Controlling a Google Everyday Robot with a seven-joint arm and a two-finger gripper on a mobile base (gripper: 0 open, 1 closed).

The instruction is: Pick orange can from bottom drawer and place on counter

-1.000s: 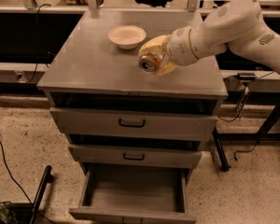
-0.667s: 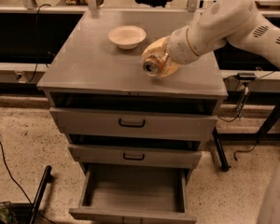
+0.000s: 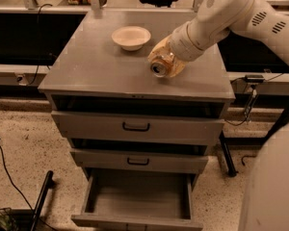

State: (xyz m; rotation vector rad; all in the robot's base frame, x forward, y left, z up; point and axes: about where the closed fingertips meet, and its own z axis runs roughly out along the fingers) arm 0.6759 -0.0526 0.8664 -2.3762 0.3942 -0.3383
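The orange can [image 3: 160,66] lies on its side just above or on the counter [image 3: 101,66], its silver end facing me. My gripper [image 3: 167,59] reaches in from the right at the end of the white arm and is opening to let go of the can. The gripper's pale fingers [image 3: 176,69] are around the can's body. The bottom drawer [image 3: 137,201] is pulled open below and its grey interior holds nothing.
A white bowl [image 3: 131,36] sits on the counter just left of and behind the can. The two upper drawers [image 3: 136,126] with black handles stand slightly open. A black cable and pole [image 3: 41,201] lie on the floor at the left. A white robot part [image 3: 274,186] fills the lower right.
The gripper with the can has moved slightly right and lower toward the counter.
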